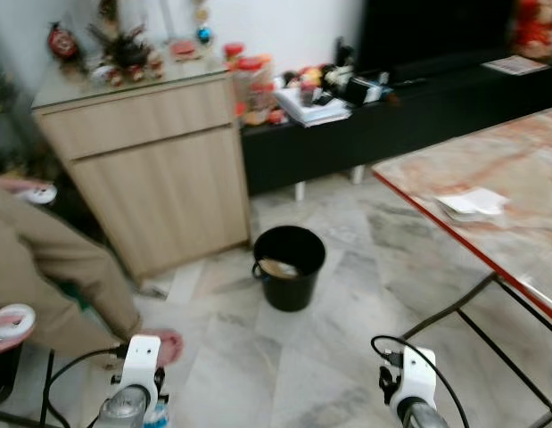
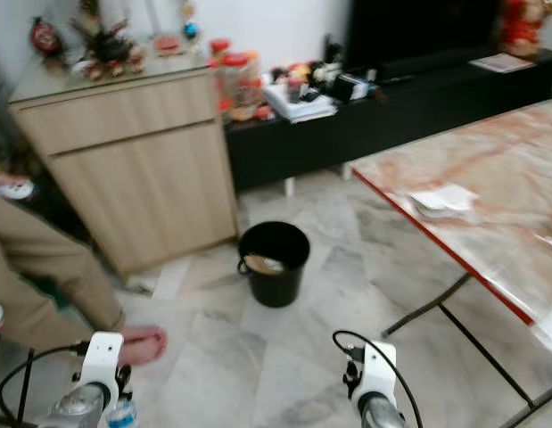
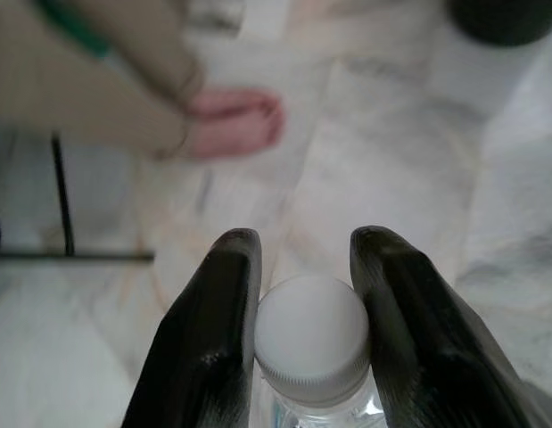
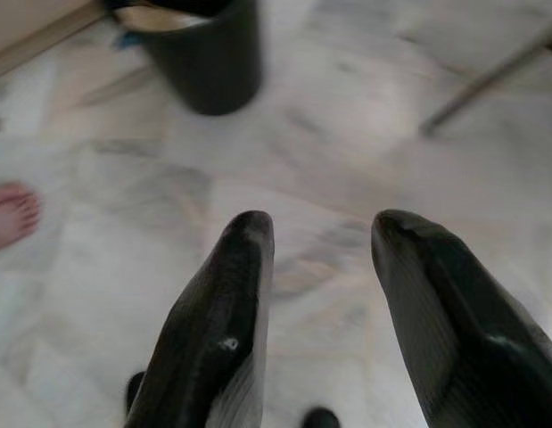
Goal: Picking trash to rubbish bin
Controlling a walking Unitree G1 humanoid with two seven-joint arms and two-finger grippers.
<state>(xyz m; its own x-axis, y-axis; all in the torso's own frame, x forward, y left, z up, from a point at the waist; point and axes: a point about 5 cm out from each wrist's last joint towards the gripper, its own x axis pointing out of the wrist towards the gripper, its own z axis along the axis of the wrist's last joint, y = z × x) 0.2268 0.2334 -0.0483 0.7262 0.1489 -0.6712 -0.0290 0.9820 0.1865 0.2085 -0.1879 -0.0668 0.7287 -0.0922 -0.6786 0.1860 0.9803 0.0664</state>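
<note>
A black rubbish bin (image 1: 289,266) stands on the marble floor before me, with some brownish trash inside. My left gripper (image 3: 304,267) is shut on a clear plastic bottle with a white cap (image 3: 311,337), held low at the bottom left; the bottle's tip (image 1: 158,414) peeks beside the left wrist. My right gripper (image 4: 320,234) hangs open above the floor with nothing between its fingers, and the bin (image 4: 200,55) lies ahead of it.
A person in beige trousers (image 1: 44,285) stands at the left, a bare foot (image 1: 162,344) on the floor near my left arm. A wooden cabinet (image 1: 151,169) is behind the bin. A marble-topped table (image 1: 516,187) with white paper (image 1: 472,205) fills the right. A black TV bench (image 1: 400,107) runs along the wall.
</note>
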